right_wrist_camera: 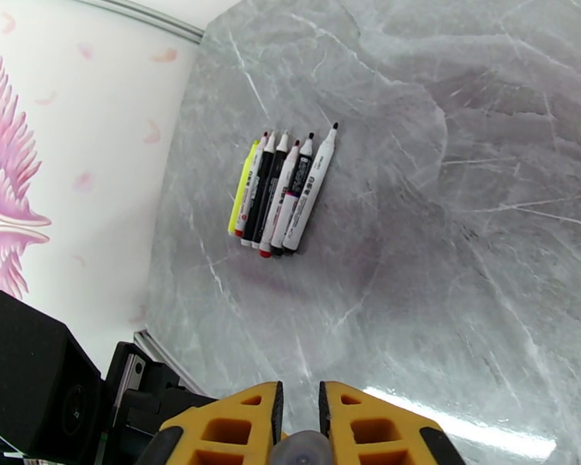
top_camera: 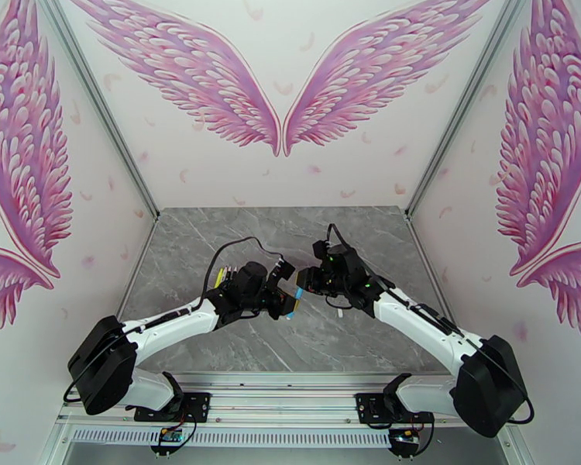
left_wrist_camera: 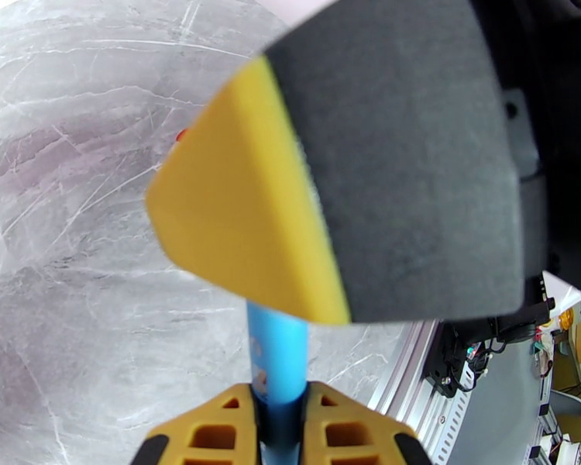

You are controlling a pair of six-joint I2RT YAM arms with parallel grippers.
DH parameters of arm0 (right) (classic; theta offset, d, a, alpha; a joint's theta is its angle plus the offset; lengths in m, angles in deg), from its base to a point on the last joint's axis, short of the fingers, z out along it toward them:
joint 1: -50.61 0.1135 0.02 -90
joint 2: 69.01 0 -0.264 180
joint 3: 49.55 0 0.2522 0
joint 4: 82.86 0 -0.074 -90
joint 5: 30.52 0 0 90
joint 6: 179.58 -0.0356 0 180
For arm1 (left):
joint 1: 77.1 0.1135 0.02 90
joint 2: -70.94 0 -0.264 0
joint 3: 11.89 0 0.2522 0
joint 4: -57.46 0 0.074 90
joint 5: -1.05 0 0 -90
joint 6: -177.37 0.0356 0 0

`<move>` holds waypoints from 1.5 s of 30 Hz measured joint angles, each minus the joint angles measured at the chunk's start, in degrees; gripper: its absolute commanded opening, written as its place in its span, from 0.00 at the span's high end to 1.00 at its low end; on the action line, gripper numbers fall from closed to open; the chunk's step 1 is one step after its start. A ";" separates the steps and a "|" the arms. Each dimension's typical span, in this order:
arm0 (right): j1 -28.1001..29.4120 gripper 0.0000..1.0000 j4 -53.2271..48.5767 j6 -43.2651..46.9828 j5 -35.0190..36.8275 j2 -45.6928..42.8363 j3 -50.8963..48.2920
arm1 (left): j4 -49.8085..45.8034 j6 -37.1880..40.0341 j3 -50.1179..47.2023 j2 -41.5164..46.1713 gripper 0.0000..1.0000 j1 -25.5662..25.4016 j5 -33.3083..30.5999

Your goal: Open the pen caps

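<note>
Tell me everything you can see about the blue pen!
The blue pen is a thin, smooth, shiny stick that looks plastic. The left gripper is shut on its barrel, holding it above the grey table. Its other end hides behind a finger of the right gripper, which is shut on it. Whether its cap is off can't be told.

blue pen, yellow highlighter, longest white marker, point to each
thin blue plastic pen (left_wrist_camera: 277, 342): left wrist view, mid barrel
slim yellow plastic highlighter pen (right_wrist_camera: 242, 189): right wrist view, mid body
long white marker pen (right_wrist_camera: 312, 187), black tip: right wrist view, mid barrel
</note>
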 measured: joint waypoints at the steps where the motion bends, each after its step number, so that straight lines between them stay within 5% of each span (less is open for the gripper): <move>1: 0.00 0.84 0.02 -0.04 0.00 0.00 0.04 | 0.09 -0.22 0.00 0.00 0.73 0.00 -0.02; 9: 0.26 0.85 0.35 -0.39 -0.48 -0.04 0.74 | 2.62 -1.20 -1.05 0.20 0.65 0.00 0.81; 23: 0.26 0.86 0.44 -1.36 -1.88 -0.57 0.74 | 3.65 -2.51 -1.29 0.46 0.94 0.17 1.16; 29: 0.20 0.87 0.44 -1.03 -3.37 -0.81 1.16 | 3.28 -1.40 -2.19 2.38 0.96 -0.02 0.70; 38: -0.13 0.88 -1.31 -0.85 -3.04 -1.31 2.29 | 1.29 1.77 -1.73 4.17 0.99 -4.11 -10.16; 45: 0.17 0.88 -3.54 -3.06 1.60 -4.22 2.49 | 2.86 2.08 -1.05 4.15 1.00 -5.64 -12.28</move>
